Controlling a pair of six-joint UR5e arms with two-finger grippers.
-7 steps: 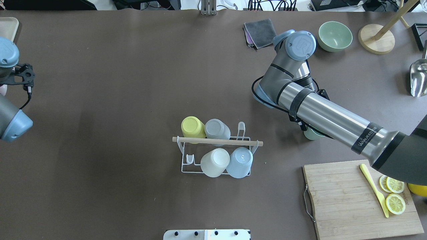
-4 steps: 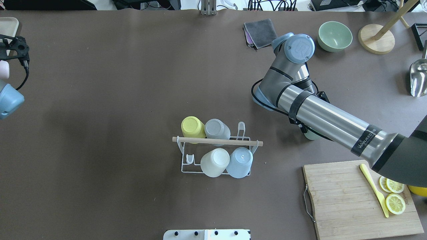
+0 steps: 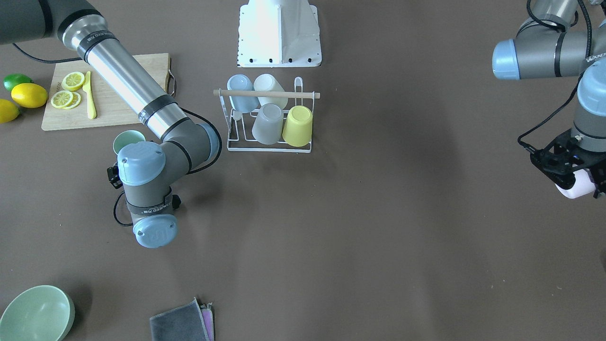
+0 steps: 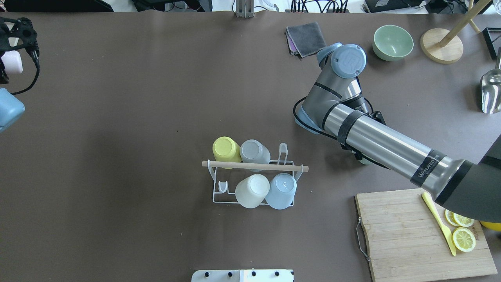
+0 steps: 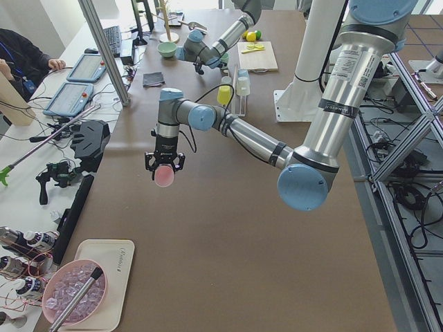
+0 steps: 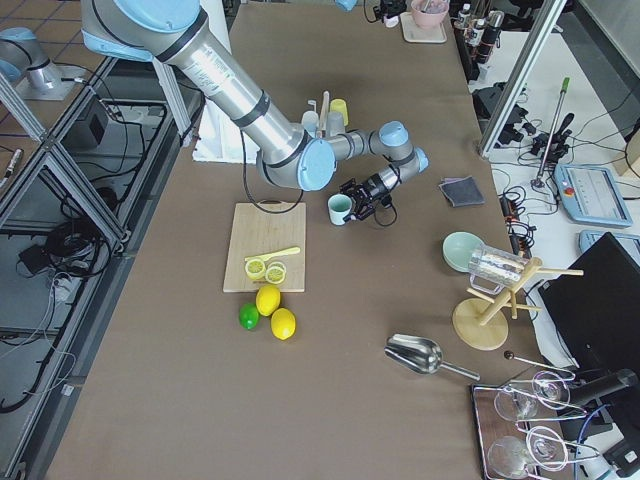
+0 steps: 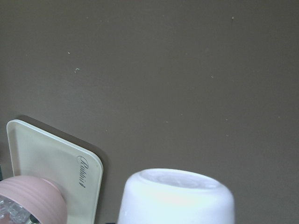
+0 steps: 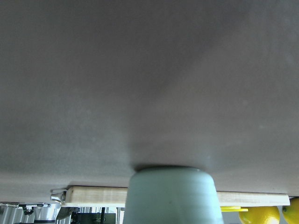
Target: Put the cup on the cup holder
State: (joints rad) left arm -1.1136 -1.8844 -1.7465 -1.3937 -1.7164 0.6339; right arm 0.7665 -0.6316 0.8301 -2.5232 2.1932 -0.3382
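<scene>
The cup holder (image 4: 214,194), a white wire rack with a wooden rod, stands mid-table (image 3: 230,142) with yellow, grey, cream and light blue cups upturned on it. Far off at the table's left end, my left gripper (image 4: 13,58) hangs above the table, shut on a pale pink cup (image 3: 574,190) held bottom-down (image 7: 175,196). My right gripper (image 6: 358,203) reaches in sideways, closing on a mint green cup (image 3: 128,140) that stands upright on the table beside the cutting board (image 8: 173,196). Its fingers are hidden in the overhead view.
A cutting board (image 4: 407,239) with lemon slices and a yellow knife lies front right. A green bowl (image 4: 392,42), a grey cloth (image 4: 306,38), a wooden stand and a metal scoop sit at the back right. A tray (image 5: 97,277) with a pink bowl lies at the left end.
The left arm has swung toward the table's far side, keeping the pink cup in the overhead view. The right arm's wrist shifted slightly and now covers more of the green cup.
</scene>
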